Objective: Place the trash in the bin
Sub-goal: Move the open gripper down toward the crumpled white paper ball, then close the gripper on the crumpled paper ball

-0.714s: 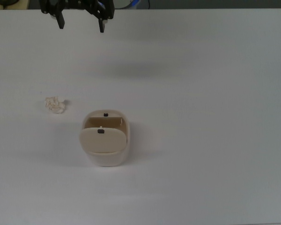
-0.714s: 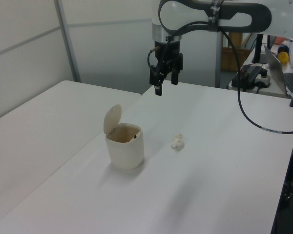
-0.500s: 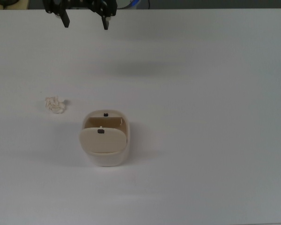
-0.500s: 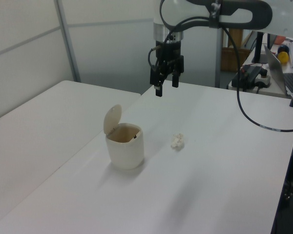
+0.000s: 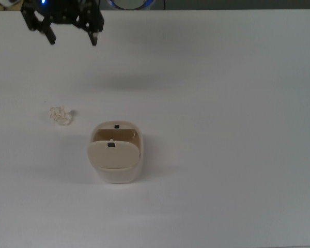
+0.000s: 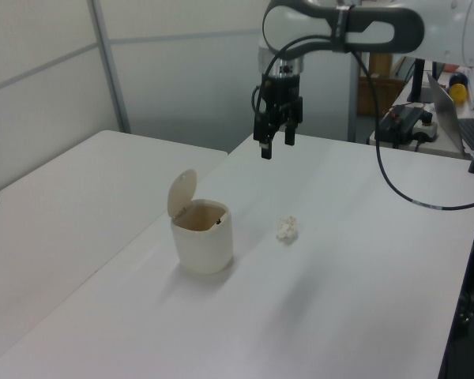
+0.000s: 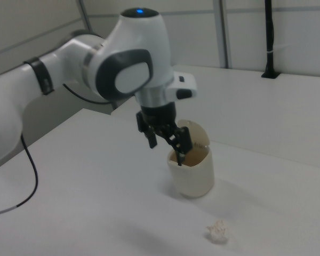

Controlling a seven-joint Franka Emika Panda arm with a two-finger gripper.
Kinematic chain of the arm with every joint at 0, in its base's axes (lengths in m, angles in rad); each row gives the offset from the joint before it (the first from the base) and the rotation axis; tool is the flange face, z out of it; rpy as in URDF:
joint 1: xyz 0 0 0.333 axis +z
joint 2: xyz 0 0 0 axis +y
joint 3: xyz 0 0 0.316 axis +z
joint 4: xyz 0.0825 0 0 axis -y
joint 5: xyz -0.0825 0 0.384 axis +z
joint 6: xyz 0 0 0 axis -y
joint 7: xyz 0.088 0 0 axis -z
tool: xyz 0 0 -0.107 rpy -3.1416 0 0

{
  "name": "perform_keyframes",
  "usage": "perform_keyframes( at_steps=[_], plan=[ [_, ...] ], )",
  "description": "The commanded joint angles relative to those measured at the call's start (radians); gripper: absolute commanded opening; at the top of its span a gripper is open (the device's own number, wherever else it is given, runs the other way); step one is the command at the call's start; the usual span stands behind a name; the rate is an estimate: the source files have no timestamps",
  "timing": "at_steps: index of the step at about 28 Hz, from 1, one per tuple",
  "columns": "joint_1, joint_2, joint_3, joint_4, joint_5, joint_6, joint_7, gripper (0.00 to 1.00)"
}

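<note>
Hovering gripper (image 5: 71, 40), jaws spread wide, empty, well above table

Paper wad (image 5: 61, 114) lies beside flap-lid bin (image 5: 115, 174); centre over wad, descend straight, close gently.

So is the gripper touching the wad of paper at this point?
Apart. In the left view the gripper hangs in the air well above the table, with bare table between it and the trash. The top view agrees.

No text or label can be read anywhere.
</note>
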Motion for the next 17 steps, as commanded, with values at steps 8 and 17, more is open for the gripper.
perform_keyframes(
  at_steps=[8, 17],
  plan=[
    [-0.021, 0.119, -0.006, -0.186, -0.107, 0.308, -0.089, 1.0],
    [-0.044, 0.248, -0.008, -0.203, -0.139, 0.457, -0.135, 1.0]
  ],
)
